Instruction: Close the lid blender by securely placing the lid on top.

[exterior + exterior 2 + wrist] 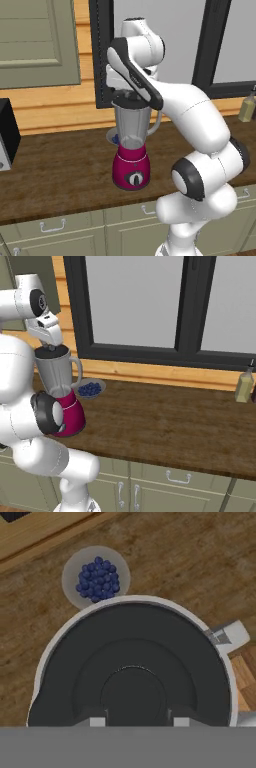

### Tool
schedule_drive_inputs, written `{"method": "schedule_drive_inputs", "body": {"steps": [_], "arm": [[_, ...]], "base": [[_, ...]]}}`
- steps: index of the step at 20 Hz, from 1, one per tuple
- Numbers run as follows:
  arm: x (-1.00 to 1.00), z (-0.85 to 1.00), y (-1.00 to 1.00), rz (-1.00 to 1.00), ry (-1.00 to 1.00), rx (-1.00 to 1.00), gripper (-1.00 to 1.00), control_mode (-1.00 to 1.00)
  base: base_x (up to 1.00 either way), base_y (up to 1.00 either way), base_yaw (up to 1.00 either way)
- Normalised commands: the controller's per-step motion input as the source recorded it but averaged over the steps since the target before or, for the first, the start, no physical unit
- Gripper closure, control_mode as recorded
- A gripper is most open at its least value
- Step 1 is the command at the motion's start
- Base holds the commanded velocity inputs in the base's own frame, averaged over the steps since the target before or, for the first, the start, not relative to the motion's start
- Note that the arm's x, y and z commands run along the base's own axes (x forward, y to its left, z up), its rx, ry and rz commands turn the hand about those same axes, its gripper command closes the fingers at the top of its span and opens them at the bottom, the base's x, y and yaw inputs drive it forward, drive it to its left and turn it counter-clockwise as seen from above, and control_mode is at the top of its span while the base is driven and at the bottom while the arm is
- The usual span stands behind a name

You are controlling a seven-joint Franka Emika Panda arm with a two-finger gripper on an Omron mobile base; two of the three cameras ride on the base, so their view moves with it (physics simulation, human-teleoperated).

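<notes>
The blender [131, 169] stands on the wooden counter, a magenta base with a black dial under a clear grey jar [132, 122] with a handle; it is also in the right base view [70, 413]. The black lid [132, 647] lies inside the jar's rim, level with it. My gripper [139, 722] points straight down over it, fingertips [97, 722] pressed on either side of the raised centre. From the base cameras the gripper [131, 94] [51, 347] sits right on the jar's top, over the lid [131, 98] [52, 350].
A pale dish of blueberries [70, 567] [100, 385] sits just behind the blender, partly hidden by the jar [111, 136]. A black boxy appliance [7, 132] stands at the far left, and a bottle [247, 107] [244, 386] at the far right by the window.
</notes>
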Motion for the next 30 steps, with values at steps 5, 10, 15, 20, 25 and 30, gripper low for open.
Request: {"method": "schedule_drive_inputs", "body": {"steps": [5,10,15,20,25,30], "arm": [[-0.13,0.0,0.0,-0.03,-0.1,0.0,-1.0,-1.0],[-0.34,0.0,0.0,-0.01,-0.14,0.0,-1.0,-1.0],[-0.8,0.15,-0.04,0.0,-0.35,0.0,-1.0,-1.0],[-1.0,0.02,-0.68,0.0,-0.42,0.0,-1.0,-1.0],[-1.0,-0.09,-0.95,0.0,-0.26,0.0,-1.0,-1.0],[-1.0,-0.1,-0.96,0.0,-0.15,0.0,-1.0,-1.0]], "base": [[0.0,0.0,0.0],[0.0,0.0,0.0],[0.0,0.0,0.0],[0.0,0.0,0.0],[0.0,0.0,0.0],[0.0,0.0,0.0]]}}
